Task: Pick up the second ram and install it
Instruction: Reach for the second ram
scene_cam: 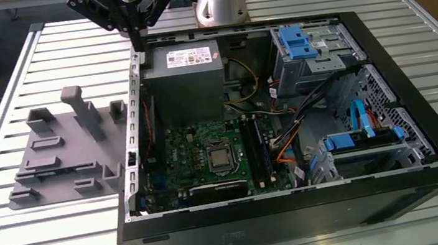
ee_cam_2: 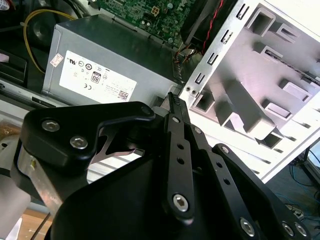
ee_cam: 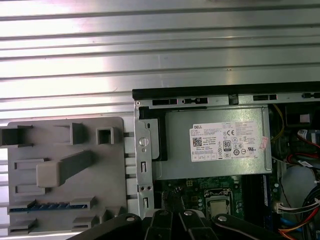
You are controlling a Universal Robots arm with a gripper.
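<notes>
The second ram [ee_cam: 50, 206] lies edge-up in a slot of the grey fixture block [ee_cam: 65, 170], its blue label strip showing in the first wrist view. My gripper [scene_cam: 138, 39] hangs over the back left corner of the open computer case [scene_cam: 297, 213], beside the power supply [scene_cam: 184, 80]. It is well apart from the ram and the fixture block [scene_cam: 63, 148]. The fingers [ee_cam_2: 172, 105] are shut against each other with nothing between them. The motherboard [scene_cam: 206, 155] with its long black memory slots [scene_cam: 257, 149] lies in the case bottom.
The case stands on a slatted metal table [scene_cam: 50, 243], with the fixture block to the exterior view's left of it. Inside the case are cables [scene_cam: 302, 112], blue drive brackets [scene_cam: 301, 40] and a processor socket [scene_cam: 219, 157]. The arm's base [scene_cam: 221, 3] is behind the case.
</notes>
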